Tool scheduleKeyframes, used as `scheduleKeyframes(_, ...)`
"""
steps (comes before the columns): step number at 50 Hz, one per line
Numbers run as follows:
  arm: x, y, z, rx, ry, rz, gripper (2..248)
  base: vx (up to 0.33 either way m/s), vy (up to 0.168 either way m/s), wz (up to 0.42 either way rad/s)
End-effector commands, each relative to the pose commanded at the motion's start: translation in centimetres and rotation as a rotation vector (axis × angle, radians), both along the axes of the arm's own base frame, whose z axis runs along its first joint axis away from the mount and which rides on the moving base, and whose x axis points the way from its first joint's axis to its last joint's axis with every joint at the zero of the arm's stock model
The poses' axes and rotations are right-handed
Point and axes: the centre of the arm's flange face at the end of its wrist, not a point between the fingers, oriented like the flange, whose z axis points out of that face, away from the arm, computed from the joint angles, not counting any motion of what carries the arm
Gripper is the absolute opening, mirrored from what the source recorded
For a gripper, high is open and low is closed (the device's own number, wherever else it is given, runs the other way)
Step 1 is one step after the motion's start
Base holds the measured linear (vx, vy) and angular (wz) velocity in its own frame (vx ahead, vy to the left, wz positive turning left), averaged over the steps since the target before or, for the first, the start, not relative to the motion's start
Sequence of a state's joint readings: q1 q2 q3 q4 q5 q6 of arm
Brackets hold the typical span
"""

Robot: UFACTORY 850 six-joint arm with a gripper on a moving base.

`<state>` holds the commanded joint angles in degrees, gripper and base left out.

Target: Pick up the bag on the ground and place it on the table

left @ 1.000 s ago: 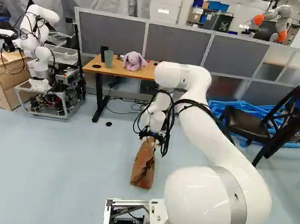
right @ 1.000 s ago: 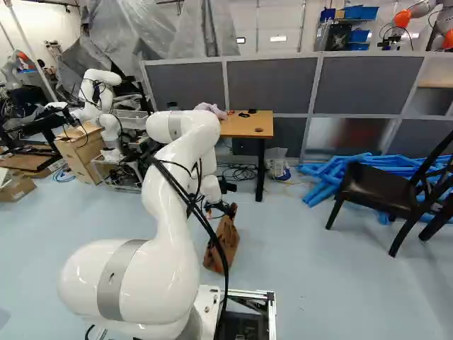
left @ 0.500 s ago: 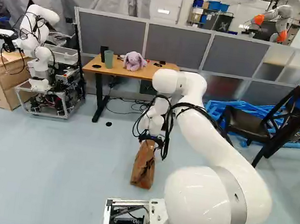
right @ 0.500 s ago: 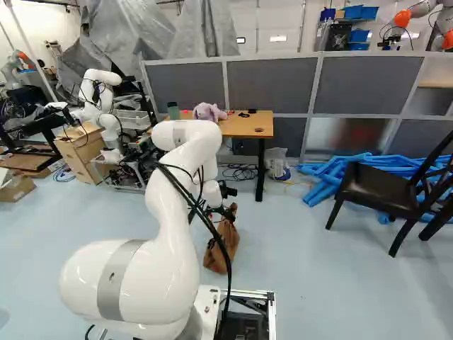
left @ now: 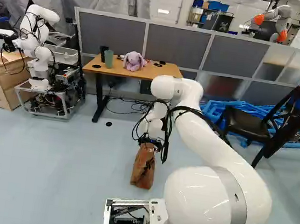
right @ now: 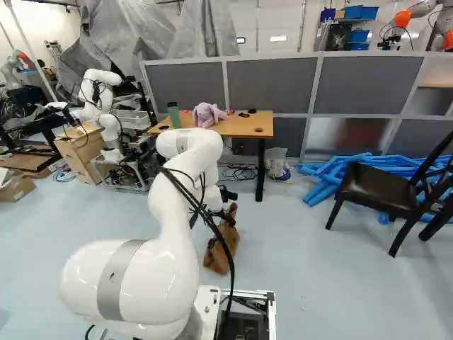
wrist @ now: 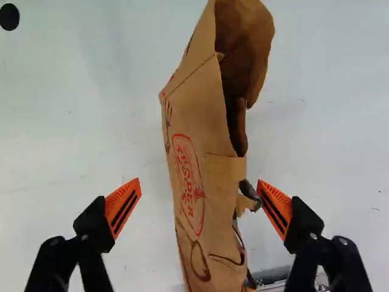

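one paper bag (wrist: 213,188) — brown; creased

Arm (left: 212,145) bent fwd & reaching low — jaws spread wide, pointing dn.

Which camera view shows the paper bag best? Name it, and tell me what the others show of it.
The wrist view: the paper bag fills its middle, print and gaping mouth visible, between the open gripper's fingers. The left base view shows its body on the floor; the right base view shows it partly behind cables.
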<state>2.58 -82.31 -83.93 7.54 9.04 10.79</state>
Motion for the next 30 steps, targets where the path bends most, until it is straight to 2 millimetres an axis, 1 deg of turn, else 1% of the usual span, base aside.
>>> scheduleKeyframes(30, 0.0, 0.0, -4.5, 0.0, 0.006, 0.0, 247, 0.0, 0.0, 0.0)
